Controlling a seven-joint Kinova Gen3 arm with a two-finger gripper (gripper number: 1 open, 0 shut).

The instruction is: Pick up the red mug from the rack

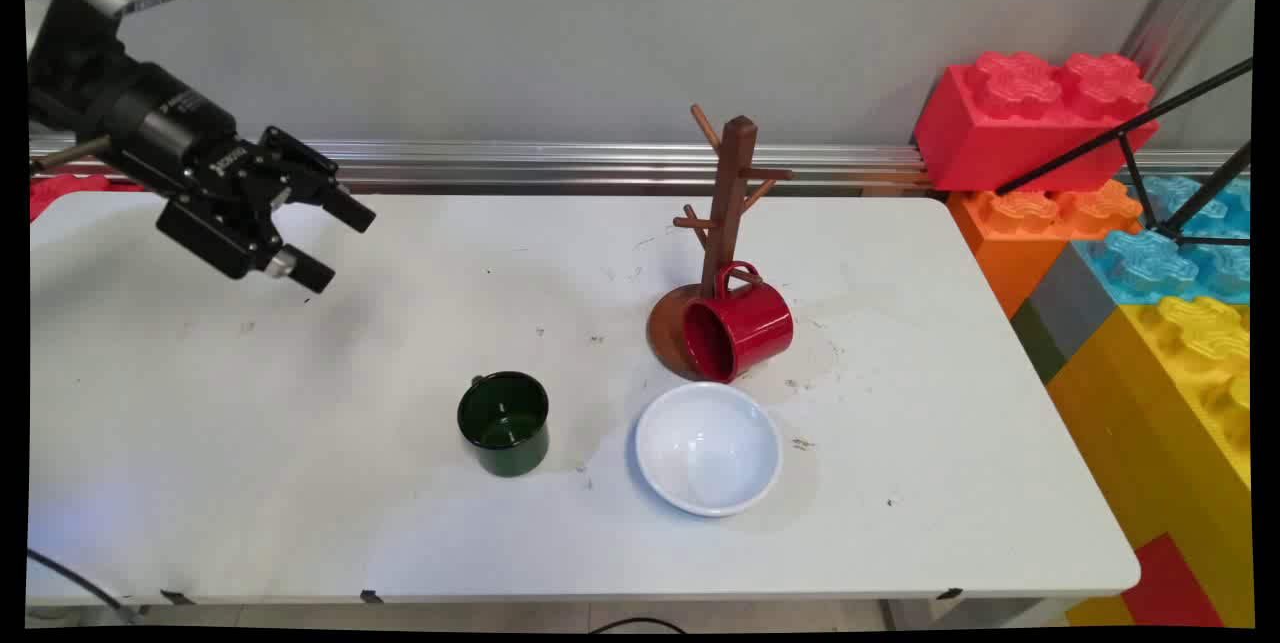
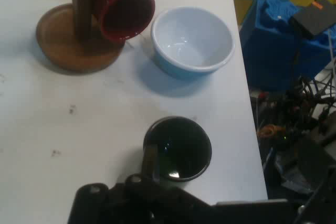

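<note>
Above table's left edge — hand (image 1: 325,243), empty

Robotics lab: white table (image 1: 250,483), giant toy bricks (image 1: 1035,118), cable clutter (image 2: 294,124).

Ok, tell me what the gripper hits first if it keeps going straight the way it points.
Probably the green mug: it lies just ahead of the gripper in the hand view, nearer than the white bowl. Depth is unclear.

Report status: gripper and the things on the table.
Gripper open, empty, raised at table's left. Green mug nearest, upright. Red mug hanging on mug tree; white bowl beside.
</note>
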